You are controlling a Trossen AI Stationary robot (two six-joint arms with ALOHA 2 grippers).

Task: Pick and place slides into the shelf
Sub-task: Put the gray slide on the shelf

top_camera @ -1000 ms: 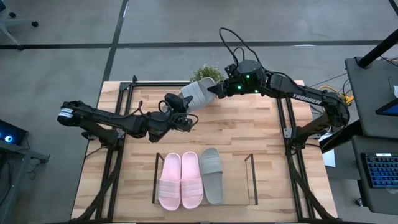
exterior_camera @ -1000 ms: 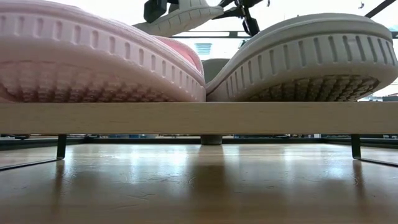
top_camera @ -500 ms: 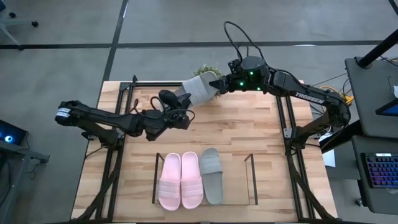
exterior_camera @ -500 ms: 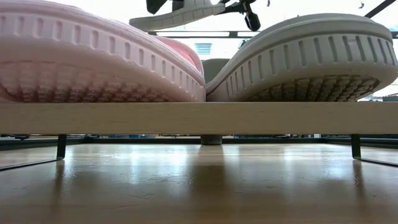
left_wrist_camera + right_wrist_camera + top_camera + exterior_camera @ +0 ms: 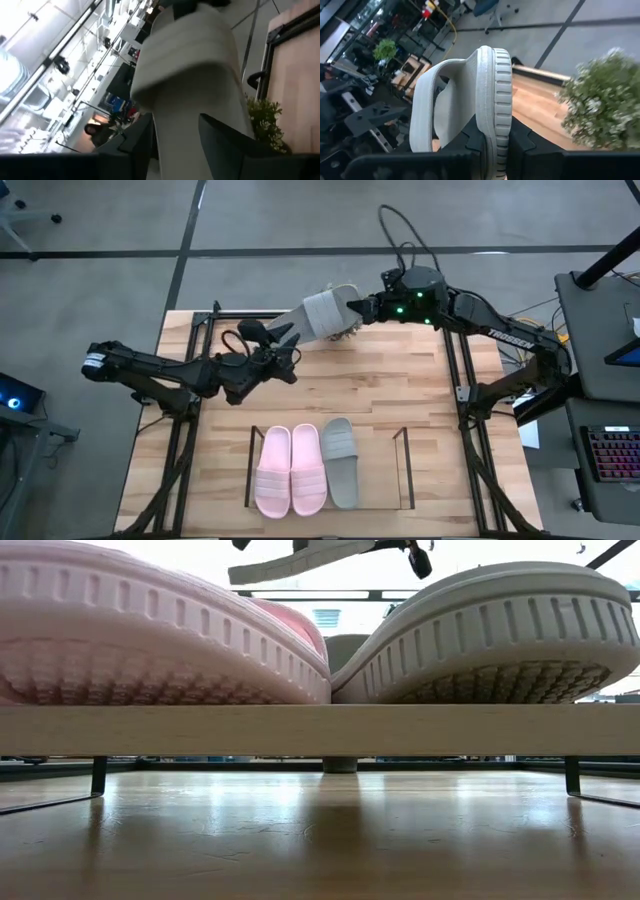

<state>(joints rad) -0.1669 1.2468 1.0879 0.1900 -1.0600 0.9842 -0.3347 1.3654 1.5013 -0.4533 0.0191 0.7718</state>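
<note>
A grey slide [image 5: 322,316] hangs in the air over the table's far edge, with my right gripper [image 5: 364,308] shut on its right end. My left gripper [image 5: 288,342] is open at the slide's other end; its fingers [image 5: 227,142] stand on either side of the sole, and I cannot tell whether they touch it. In the shelf [image 5: 404,470] near the front edge, a pink pair [image 5: 290,470] and another grey slide [image 5: 341,462] lie flat on the wood base [image 5: 320,730]. My right gripper pinches the slide's sole [image 5: 494,131] at the end next to the strap [image 5: 425,107], one finger on the footbed side and one on the underside. The fingers come about level from the table's right, along the slide. The slide is lifted clear and slopes.
A small green potted plant [image 5: 605,100] stands at the table's far edge, just beyond the held slide. Black frame rails lie along both sides of the table. The bare wooden tabletop [image 5: 380,390] lies between the arms and the shelf.
My left gripper has opened, let go of the grey slide, rolled at the wrist and drawn back slightly toward the table's left. My right gripper, still shut on the slide, has risen and moved toward the far edge, carrying the slide higher.
</note>
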